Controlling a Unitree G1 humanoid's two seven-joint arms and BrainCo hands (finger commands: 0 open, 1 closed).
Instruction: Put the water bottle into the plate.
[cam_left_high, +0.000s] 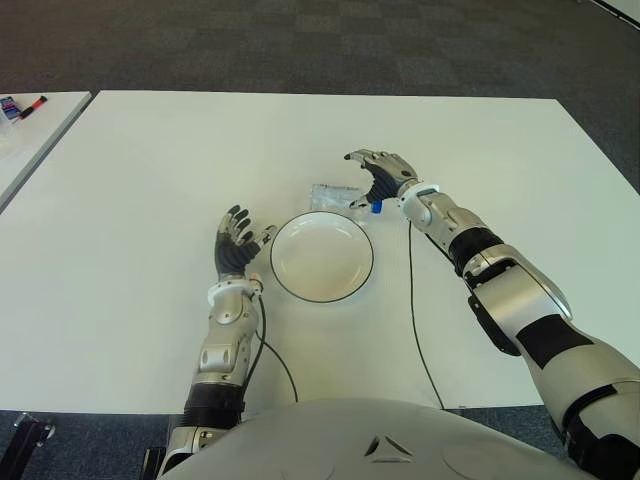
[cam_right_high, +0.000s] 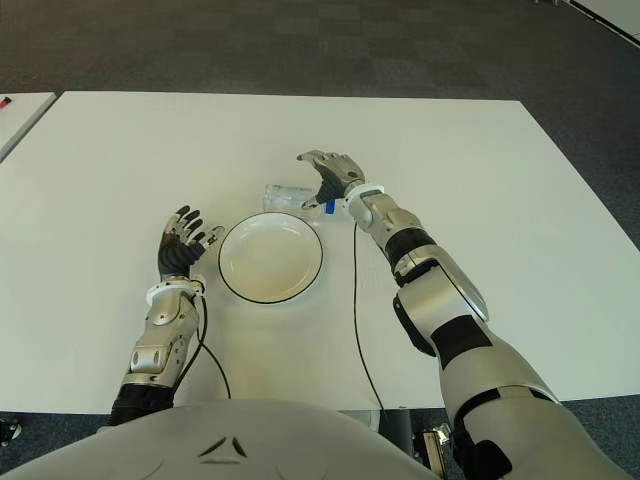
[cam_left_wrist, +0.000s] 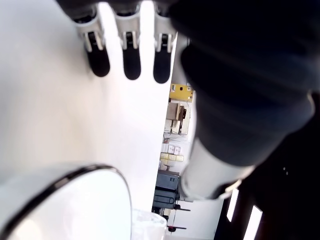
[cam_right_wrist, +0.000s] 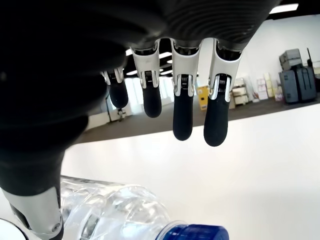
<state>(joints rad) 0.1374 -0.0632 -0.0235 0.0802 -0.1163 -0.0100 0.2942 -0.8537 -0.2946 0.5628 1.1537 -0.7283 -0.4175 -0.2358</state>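
Note:
A clear water bottle (cam_left_high: 335, 196) with a blue cap (cam_left_high: 376, 208) lies on its side on the white table, just beyond the plate. The white plate (cam_left_high: 322, 256) with a dark rim sits near the table's middle and holds nothing. My right hand (cam_left_high: 380, 172) hovers over the bottle's cap end with its fingers (cam_right_wrist: 182, 112) spread above the bottle (cam_right_wrist: 117, 212), not closed on it. My left hand (cam_left_high: 238, 240) shows to the left of the plate, fingers (cam_left_wrist: 131, 57) extended and holding nothing.
A thin black cable (cam_left_high: 415, 310) runs along the table under my right forearm. A second white table (cam_left_high: 40, 130) at the far left carries markers (cam_left_high: 25, 106). Dark carpet lies beyond the far edge.

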